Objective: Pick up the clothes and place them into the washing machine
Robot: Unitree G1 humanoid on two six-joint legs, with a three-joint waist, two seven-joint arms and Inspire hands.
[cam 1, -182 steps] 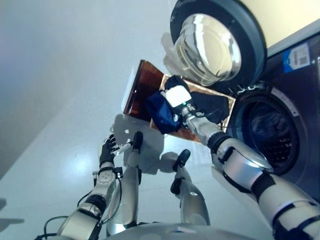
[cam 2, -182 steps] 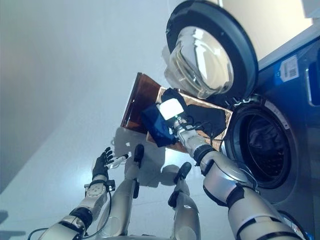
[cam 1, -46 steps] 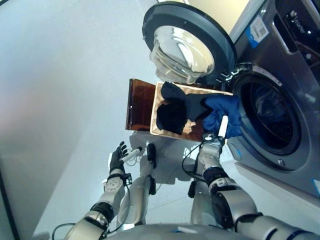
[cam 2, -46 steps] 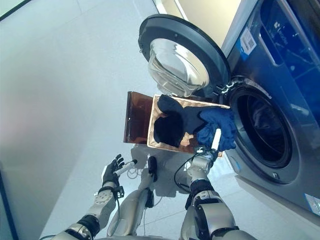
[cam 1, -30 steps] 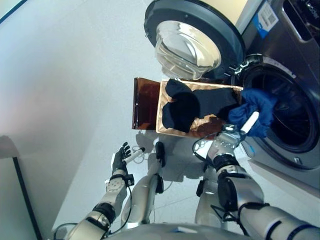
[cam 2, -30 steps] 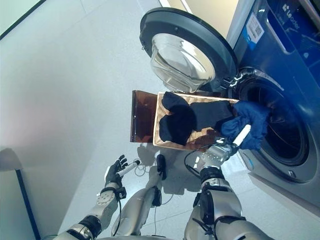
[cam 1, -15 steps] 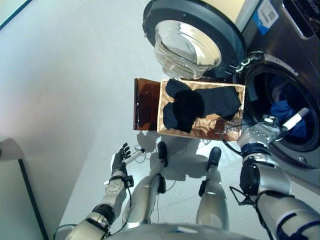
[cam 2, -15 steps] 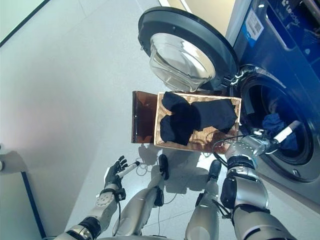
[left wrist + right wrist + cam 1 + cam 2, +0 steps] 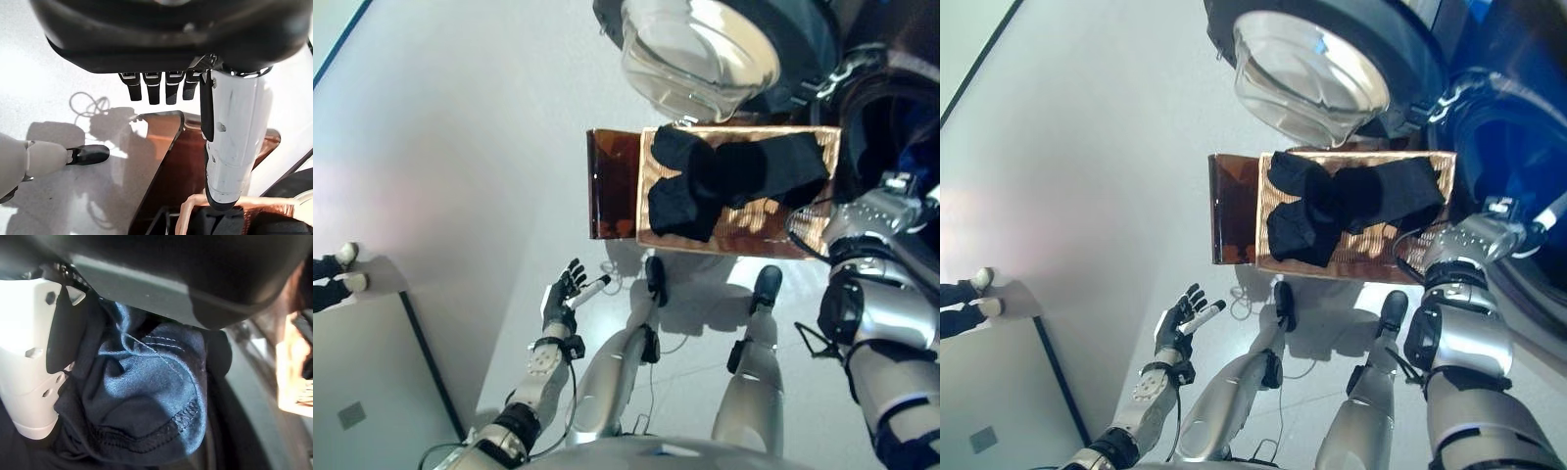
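Blue garment (image 9: 146, 396) now inside the washing machine (image 9: 1513, 147), carried in from the basket by the right hand (image 9: 34, 382).

The fingers are buried in the cloth — they clamp it. Black clothes (image 9: 1347, 201) lie in the copper-coloured basket (image 9: 1430, 166) on a glossy brown stand, below the open door (image 9: 1317, 59). The left hand (image 9: 1178, 328) hangs low, fingers spread — empty.
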